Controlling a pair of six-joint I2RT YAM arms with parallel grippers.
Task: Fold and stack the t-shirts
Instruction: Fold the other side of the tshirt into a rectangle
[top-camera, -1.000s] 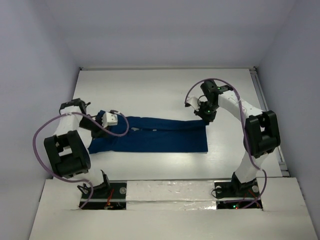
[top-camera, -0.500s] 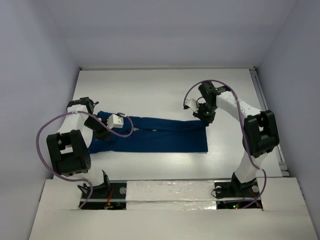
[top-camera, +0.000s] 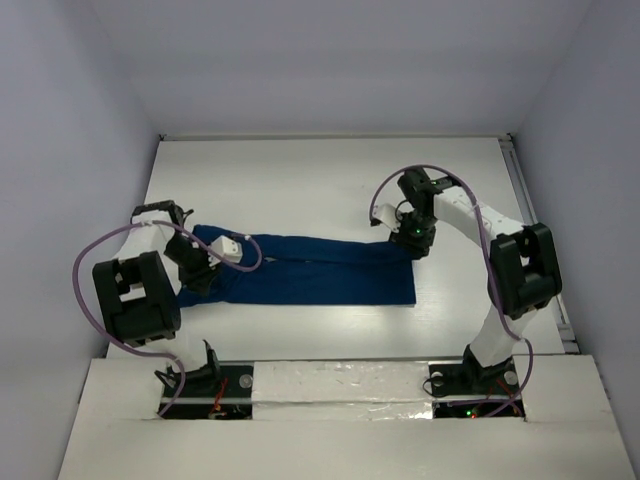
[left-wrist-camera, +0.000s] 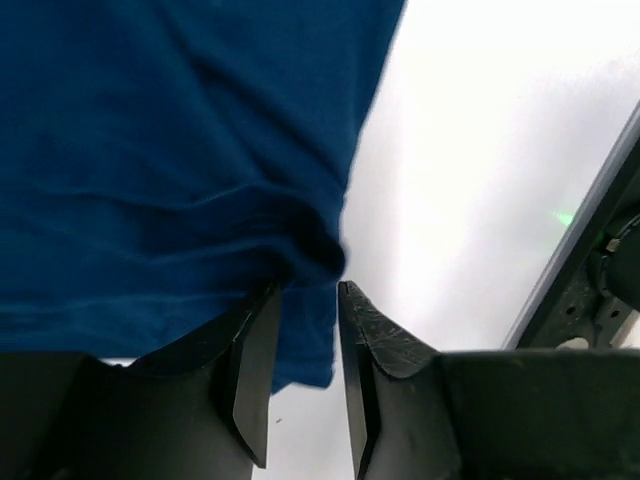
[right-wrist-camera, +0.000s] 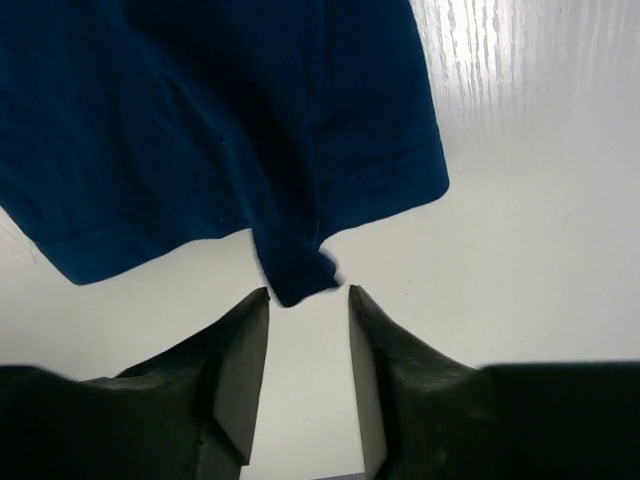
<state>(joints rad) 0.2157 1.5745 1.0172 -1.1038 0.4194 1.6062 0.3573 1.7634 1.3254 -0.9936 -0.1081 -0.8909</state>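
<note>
A white surface (top-camera: 330, 180), matte and faintly streaked, fills the middle of the view. Behind the surface rises a plain pale back wall (top-camera: 340, 60). A left wall (top-camera: 60, 150) and a right wall (top-camera: 590, 120) of the same greyish lilac close the surface in on either side. A thin metal rail (top-camera: 528, 200) runs along the surface's right edge. At its near edge sits a white ledge (top-camera: 340, 430), with a shiny crinkled strip (top-camera: 340, 385) along it. The light is soft and even, with mild glare on the surface.
</note>
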